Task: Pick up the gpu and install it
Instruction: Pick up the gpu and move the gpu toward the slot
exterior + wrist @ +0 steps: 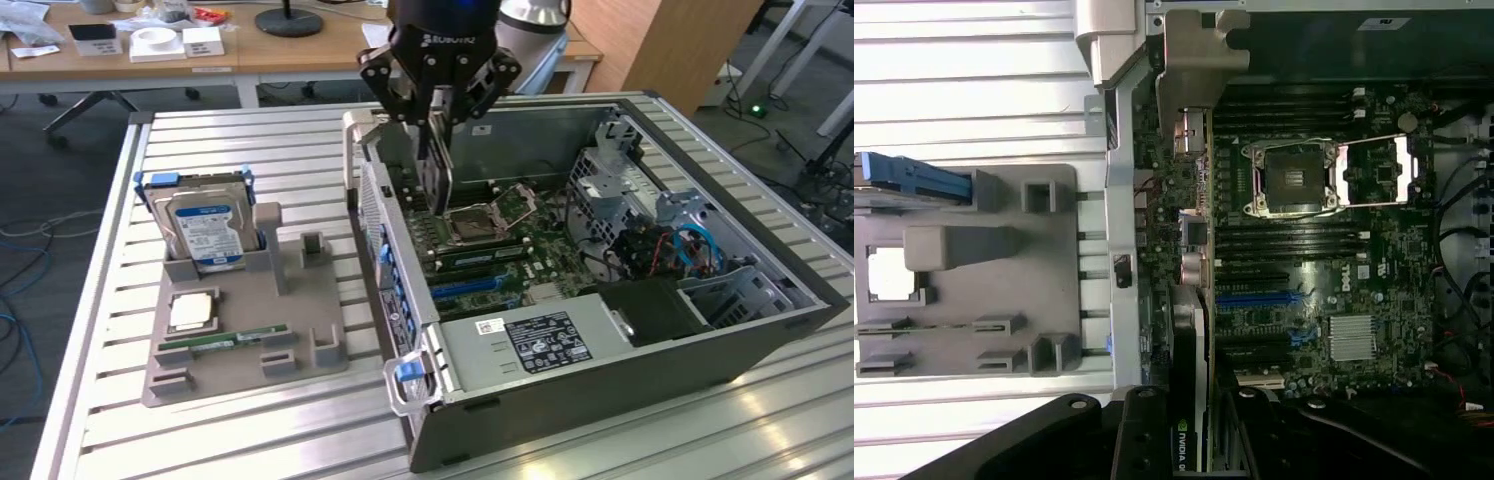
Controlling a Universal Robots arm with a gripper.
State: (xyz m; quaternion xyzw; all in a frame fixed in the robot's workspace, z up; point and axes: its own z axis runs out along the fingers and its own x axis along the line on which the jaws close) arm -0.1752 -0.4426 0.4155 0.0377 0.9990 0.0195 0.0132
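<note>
The gpu (435,165) is pinched between the fingers of the gripper (438,118), which are pressed against its two flat faces. The card is held on edge and hangs down into the open computer case (747,340), just inside the case wall on the exterior view's left. In the exterior view its lower end is seen over the motherboard (514,262), close to the CPU socket (475,222); whether it touches the board cannot be told. In the wrist view the gpu (1192,340) is seen edge-on, with its silver end bracket (1199,60) at the far end and the blue expansion slot (1259,298) beside it. The power supply (534,340) is seated at the near end of the case. Outside the case, on the slatted metal table (240,150), a grey parts fixture (314,345) is placed, in which a hard drive (207,235) is stood upright, a processor chip (191,310) is laid flat and a green memory stick (220,342) is stood on its long edge.
</note>
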